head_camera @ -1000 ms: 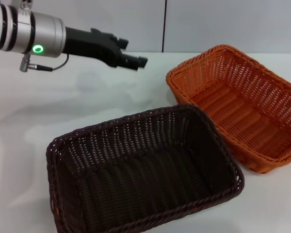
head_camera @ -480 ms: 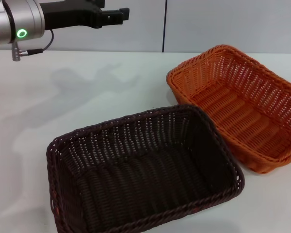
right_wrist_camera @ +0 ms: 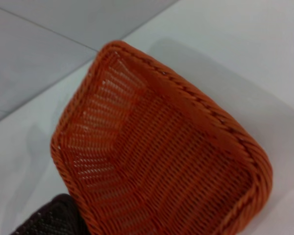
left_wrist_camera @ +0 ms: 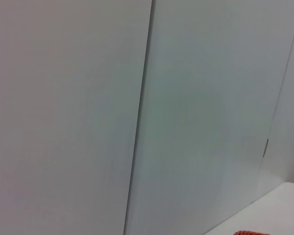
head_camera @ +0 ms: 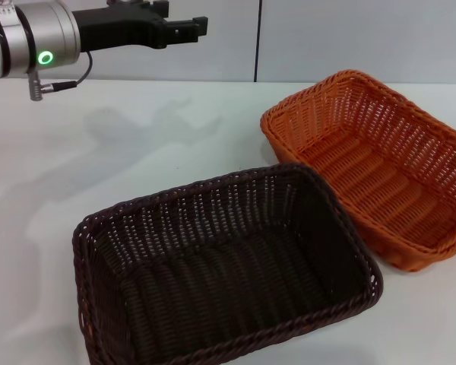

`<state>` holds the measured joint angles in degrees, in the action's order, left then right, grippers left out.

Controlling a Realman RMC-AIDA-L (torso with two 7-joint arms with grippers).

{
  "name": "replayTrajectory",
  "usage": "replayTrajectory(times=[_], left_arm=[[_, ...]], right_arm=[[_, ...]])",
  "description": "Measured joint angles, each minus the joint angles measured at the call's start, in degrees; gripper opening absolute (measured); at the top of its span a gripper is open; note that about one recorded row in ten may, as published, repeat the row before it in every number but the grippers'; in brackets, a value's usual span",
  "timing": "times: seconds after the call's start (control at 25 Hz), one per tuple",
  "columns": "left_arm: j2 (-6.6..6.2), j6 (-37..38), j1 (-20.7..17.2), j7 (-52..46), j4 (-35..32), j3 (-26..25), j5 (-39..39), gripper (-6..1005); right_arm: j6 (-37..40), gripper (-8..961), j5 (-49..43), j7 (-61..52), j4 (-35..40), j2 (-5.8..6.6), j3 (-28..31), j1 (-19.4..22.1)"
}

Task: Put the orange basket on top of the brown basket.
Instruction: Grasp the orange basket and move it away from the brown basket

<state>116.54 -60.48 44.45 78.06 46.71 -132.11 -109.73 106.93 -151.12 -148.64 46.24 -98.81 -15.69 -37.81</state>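
The orange basket (head_camera: pixel 380 163) sits upright on the white table (head_camera: pixel 137 144) at the right, its near-left corner close beside the brown basket (head_camera: pixel 228 274). The brown basket stands at the front centre, nothing inside it. My left gripper (head_camera: pixel 188 27) hangs high over the table's far left, well away from both baskets and pointing right. The right wrist view looks down into the orange basket (right_wrist_camera: pixel 161 156), with a corner of the brown basket (right_wrist_camera: pixel 49 220) beside it. My right gripper does not show in any view. A sliver of the orange basket's rim (left_wrist_camera: pixel 252 233) appears in the left wrist view.
A grey panelled wall (head_camera: pixel 327 38) runs along the table's far edge. Bare white tabletop lies to the left of the baskets and behind the brown one.
The left arm lifted from low over the table's far side up to the wall's height, then edged slightly right. Both baskets stayed put.
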Motion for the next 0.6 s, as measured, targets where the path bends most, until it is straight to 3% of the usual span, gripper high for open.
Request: replayTrajectory(times=[0.6], left_arm=[[0.02, 0.37, 0.56, 1.25, -2.88, 0.10, -0.12, 844]], right_arm=[[-8.71, 710, -0.80, -0.30, -8.23, -0.19, -5.10, -2.04]])
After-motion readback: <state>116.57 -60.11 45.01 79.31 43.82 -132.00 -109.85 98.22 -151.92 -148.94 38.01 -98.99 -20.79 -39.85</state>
